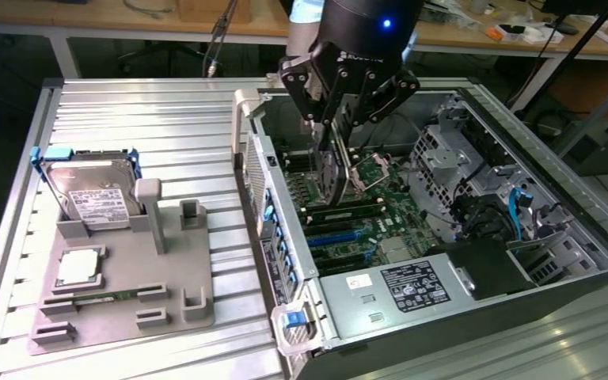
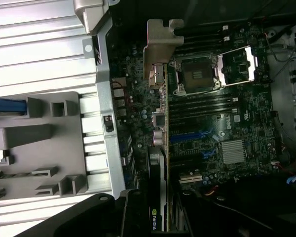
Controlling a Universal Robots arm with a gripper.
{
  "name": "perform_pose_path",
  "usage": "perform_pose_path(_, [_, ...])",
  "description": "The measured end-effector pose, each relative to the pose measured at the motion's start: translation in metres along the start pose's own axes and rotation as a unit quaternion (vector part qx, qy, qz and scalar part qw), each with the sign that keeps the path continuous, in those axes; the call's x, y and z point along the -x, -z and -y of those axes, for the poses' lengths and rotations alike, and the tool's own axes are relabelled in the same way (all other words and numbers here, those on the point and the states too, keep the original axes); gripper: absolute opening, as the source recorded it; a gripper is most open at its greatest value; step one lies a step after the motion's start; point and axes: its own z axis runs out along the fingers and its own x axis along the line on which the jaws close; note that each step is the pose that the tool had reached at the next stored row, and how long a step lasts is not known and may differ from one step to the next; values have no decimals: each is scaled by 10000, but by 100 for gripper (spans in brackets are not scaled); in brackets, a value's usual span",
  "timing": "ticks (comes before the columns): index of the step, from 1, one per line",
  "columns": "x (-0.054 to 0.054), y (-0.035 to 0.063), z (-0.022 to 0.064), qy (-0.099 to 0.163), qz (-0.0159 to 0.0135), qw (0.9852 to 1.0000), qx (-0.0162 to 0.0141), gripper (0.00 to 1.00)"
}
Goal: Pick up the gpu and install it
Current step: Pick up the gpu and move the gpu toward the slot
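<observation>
A: Which step is this?

B: The carry, I judge; over the open black-and-silver computer case [image 1: 579, 281], above its green motherboard [image 1: 383, 194], the black gripper [image 1: 338, 127] has its jaws narrowed onto the gpu [image 1: 334, 174], a thin green card with black cooler and silver end bracket; it hangs on edge, not yet seated.

A: What does seating call for?

B: Probably its lower edge square over the case's blue slot [image 1: 331, 235]; bracket toward the case's rear wall.

Arm vertical at the far side; gripper [image 1: 341, 127] points straight down, jaws clamped on the gpu [image 1: 334, 176].
</observation>
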Motion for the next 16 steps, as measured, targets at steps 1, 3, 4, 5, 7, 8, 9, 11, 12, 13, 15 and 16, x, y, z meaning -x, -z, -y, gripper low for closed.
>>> perform_pose_path(1, [11,-1,-2,0,0,10000,0,27])
perform_pose_path(3, [26,-1,-4,0,0,10000,0,27])
perform_pose_path(4, [34,-1,-5,0,0,10000,0,27])
perform_pose_path(5, [41,-1,-6,0,0,10000,0,27])
perform_pose_path(7, [56,-2,-8,0,0,10000,0,27])
perform_pose_path(8, [65,-2,-9,1,0,10000,0,27])
perform_pose_path(9, [72,-2,-10,0,0,10000,0,27])
perform_pose_path(11, [87,-3,-12,0,0,10000,0,27])
perform_pose_path(12, [96,-3,-14,0,0,10000,0,27])
perform_pose_path(13, [103,-3,-15,0,0,10000,0,27])
perform_pose_path(15, [116,-3,-16,0,0,10000,0,27])
perform_pose_path(16, [122,-4,-17,0,0,10000,1,27])
